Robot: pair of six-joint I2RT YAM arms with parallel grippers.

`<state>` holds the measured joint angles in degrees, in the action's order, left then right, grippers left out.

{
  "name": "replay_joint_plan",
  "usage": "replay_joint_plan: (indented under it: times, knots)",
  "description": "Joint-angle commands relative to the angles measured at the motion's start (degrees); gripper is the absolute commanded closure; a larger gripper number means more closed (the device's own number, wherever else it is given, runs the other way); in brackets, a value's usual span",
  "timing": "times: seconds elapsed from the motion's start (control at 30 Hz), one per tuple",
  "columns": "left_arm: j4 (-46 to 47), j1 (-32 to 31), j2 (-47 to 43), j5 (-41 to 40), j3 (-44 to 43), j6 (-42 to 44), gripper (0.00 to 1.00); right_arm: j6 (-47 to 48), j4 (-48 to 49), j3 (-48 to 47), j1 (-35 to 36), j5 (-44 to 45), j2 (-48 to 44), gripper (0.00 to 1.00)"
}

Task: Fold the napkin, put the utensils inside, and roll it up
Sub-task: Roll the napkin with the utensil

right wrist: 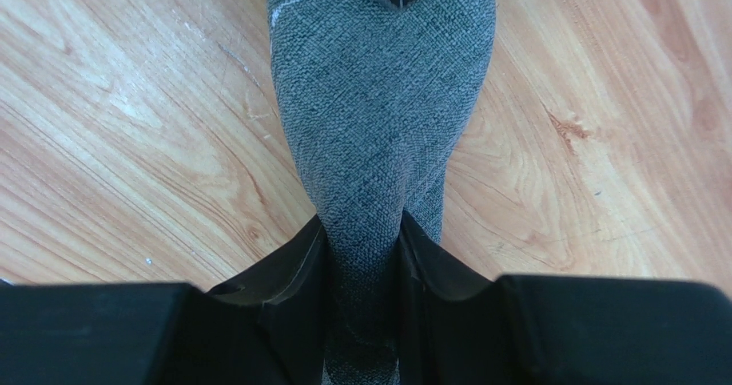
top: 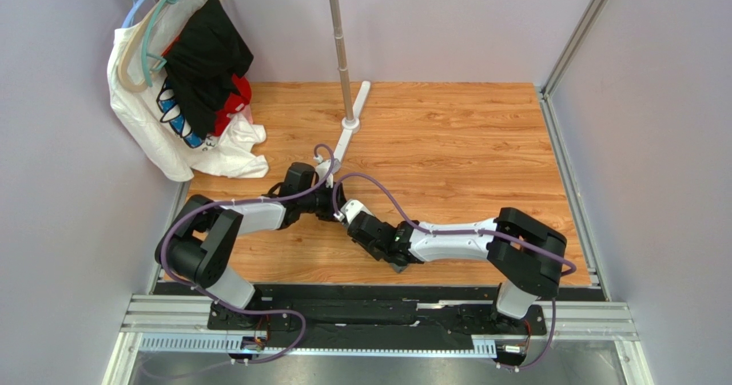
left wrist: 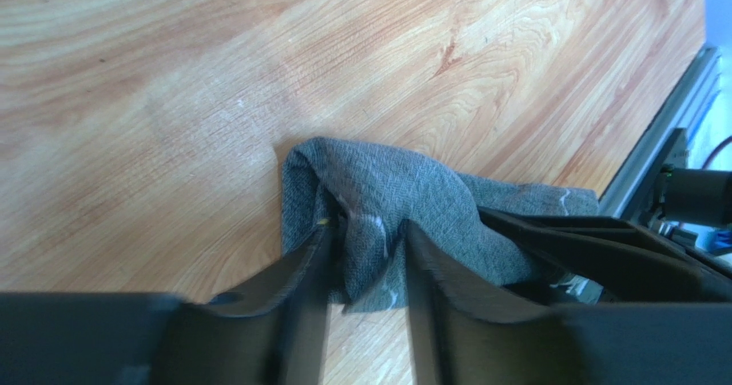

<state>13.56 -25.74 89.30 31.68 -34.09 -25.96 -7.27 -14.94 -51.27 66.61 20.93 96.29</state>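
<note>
The napkin [left wrist: 387,188] is a dark grey cloth, bunched into a narrow bundle on the wooden table between both grippers. My left gripper [left wrist: 369,248] is opening around a fold of it near its pale stitched edge. My right gripper [right wrist: 361,248] is closing on the other end of the napkin [right wrist: 378,102]. In the top view the left gripper [top: 335,206] and the right gripper [top: 359,222] meet near the table's middle front, and they hide most of the cloth. No utensils are in view.
White, black and red clothes on hangers [top: 185,85] hang at the back left, spilling onto the table. A metal pole [top: 342,50] stands on a white foot [top: 350,121] at the back middle. Walls and an aluminium rail [top: 567,170] bound the table.
</note>
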Motion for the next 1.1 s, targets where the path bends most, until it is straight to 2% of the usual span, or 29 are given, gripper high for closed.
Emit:
replay_joint_plan:
  times: [0.0,0.03,0.07,0.17,0.47,0.67,0.87,1.07]
  knots:
    - [-3.2,0.2,-6.2,-2.1,-0.3,-0.5,0.45,-5.1,0.0,1.7,-3.7,-6.6,-0.3,0.7]
    - [-3.6,0.2,-7.3,-3.5,0.0,-0.7,0.42,-5.7,0.2,2.0,-5.1,-7.6,-1.0,0.71]
    - [-4.0,0.2,-8.4,-4.2,0.2,-1.3,0.34,-6.1,0.3,2.5,-6.0,-10.0,-2.1,0.71]
    - [-5.6,0.2,-14.0,-7.0,1.2,-3.0,0.27,-7.8,1.3,3.9,-9.4,-14.8,-3.6,0.71]
    - [-17.3,0.7,-27.9,-12.2,0.0,-4.7,0.24,-12.4,5.6,7.8,-18.6,-26.2,-6.6,0.73]
    - [-27.8,1.5,-36.8,-12.6,-4.2,-3.7,0.21,-15.8,6.6,10.5,-23.3,-25.1,-9.3,0.73]
    - [-35.2,2.3,-40.9,-10.9,-10.6,-1.4,0.2,-16.9,7.9,13.5,-28.6,-25.5,-13.0,0.74]
    - [-37.1,4.0,-40.7,-6.5,-15.4,-0.2,0.19,-17.4,7.8,15.5,-35.9,-26.0,-15.3,0.74]
